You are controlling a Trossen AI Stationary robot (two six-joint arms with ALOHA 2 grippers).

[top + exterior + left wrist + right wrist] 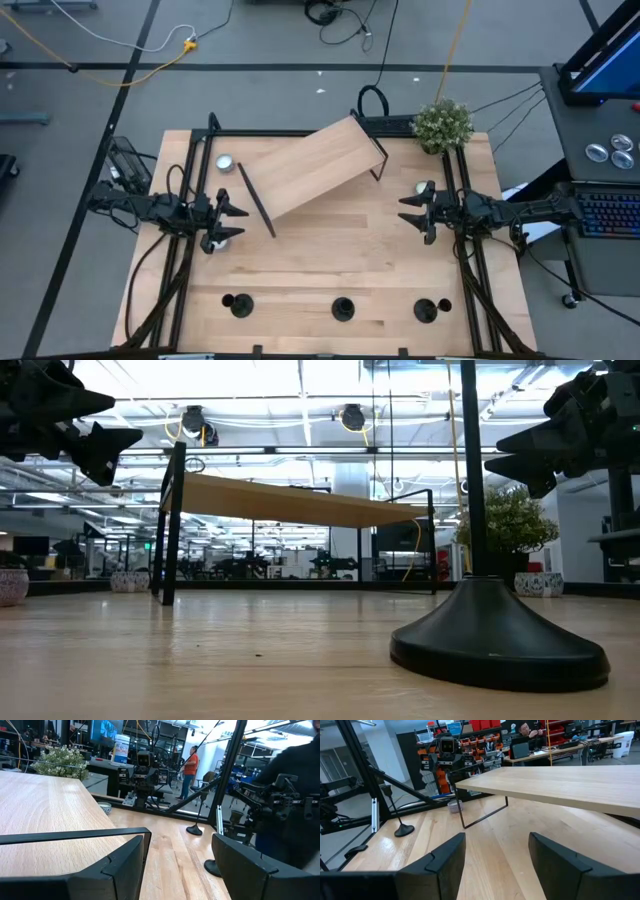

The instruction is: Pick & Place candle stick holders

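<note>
Both claws half open and empty above the table, candlestick holders untouched.

The left gripper (232,220) hovers at centre-left of the high view, the right gripper (413,213) at centre-right; between them stands a raised, slanted pale wooden shelf on black rod legs (305,166). Three small black candlestick holders (238,304) (343,308) (426,310) stand in a row along the lower edge of the light wood table (330,265).

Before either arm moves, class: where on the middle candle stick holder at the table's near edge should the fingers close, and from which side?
Probably on the thin upright stem of the middle candle stick holder, coming in level from the table's centre. Its round flat base sits flush on the table, offering no edge, while the stem stands clear. Either open gripper, left or right, could likely do it.
</note>
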